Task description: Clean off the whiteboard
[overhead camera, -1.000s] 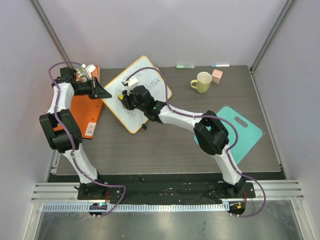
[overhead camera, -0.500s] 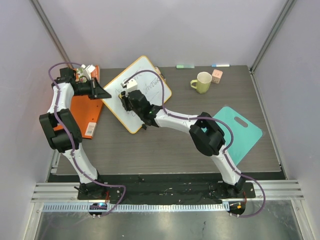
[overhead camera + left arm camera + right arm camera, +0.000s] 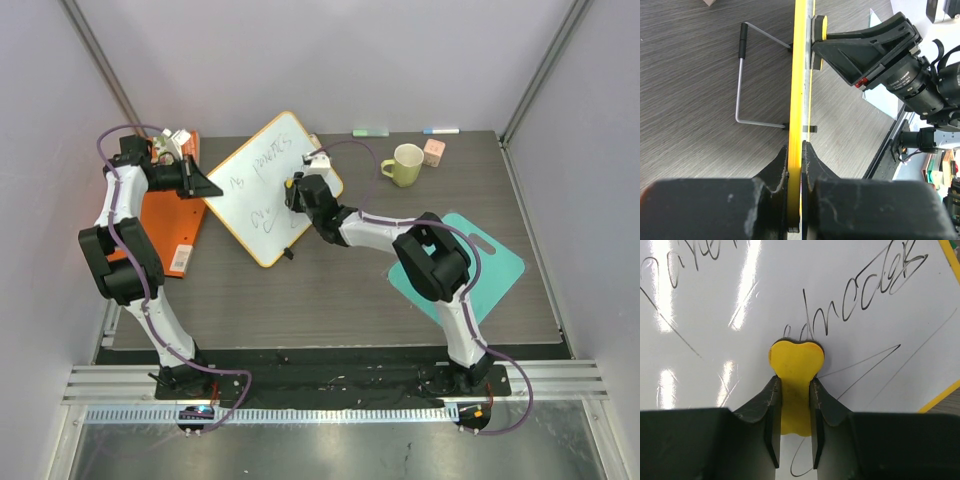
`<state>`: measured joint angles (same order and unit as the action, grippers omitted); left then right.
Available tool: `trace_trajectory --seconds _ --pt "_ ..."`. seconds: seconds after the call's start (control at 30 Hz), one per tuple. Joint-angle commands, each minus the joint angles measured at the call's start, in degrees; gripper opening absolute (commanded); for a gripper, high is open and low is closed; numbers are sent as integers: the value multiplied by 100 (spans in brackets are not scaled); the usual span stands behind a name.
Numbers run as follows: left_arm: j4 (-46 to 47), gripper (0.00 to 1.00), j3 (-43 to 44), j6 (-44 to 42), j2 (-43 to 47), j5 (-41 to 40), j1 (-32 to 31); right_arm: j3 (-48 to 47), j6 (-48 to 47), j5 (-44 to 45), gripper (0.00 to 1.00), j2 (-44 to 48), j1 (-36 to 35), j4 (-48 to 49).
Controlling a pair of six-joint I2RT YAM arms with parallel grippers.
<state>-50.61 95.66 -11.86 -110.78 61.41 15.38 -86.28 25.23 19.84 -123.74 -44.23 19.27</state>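
Observation:
The whiteboard point(image 3: 255, 185), white with a yellow-orange frame, is propped at a tilt at the back left of the table, with dark handwriting on it. My left gripper point(image 3: 207, 187) is shut on its left edge; in the left wrist view the frame point(image 3: 800, 75) runs edge-on between my fingers point(image 3: 796, 150). My right gripper point(image 3: 293, 190) is shut on a yellow eraser point(image 3: 796, 360) and presses it flat on the board point(image 3: 715, 340), just below a written word. The eraser also shows in the left wrist view point(image 3: 819, 40).
An orange folder point(image 3: 165, 225) lies left of the board. A teal cutting board point(image 3: 490, 260) lies at the right. A yellow-green mug point(image 3: 405, 165), a pink cube point(image 3: 434, 152) and two markers point(image 3: 370, 132) sit at the back. The board's wire stand point(image 3: 740, 75) rests on the table.
My right gripper slid the eraser to the right across the board, from its left-middle to just right of its middle. My left gripper has not moved.

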Motion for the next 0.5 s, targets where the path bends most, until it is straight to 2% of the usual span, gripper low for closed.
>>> trace_trajectory --seconds 0.0,0.3,0.47 --pt "25 0 76 -827 -93 -1342 -96 243 149 38 1 70 -481 -81" --pt "-10 0 120 -810 -110 -1289 -87 401 456 21 1 -80 -1465 401" --pt "-37 0 102 -827 -110 -1272 -87 191 438 -6 1 -352 -1694 481"
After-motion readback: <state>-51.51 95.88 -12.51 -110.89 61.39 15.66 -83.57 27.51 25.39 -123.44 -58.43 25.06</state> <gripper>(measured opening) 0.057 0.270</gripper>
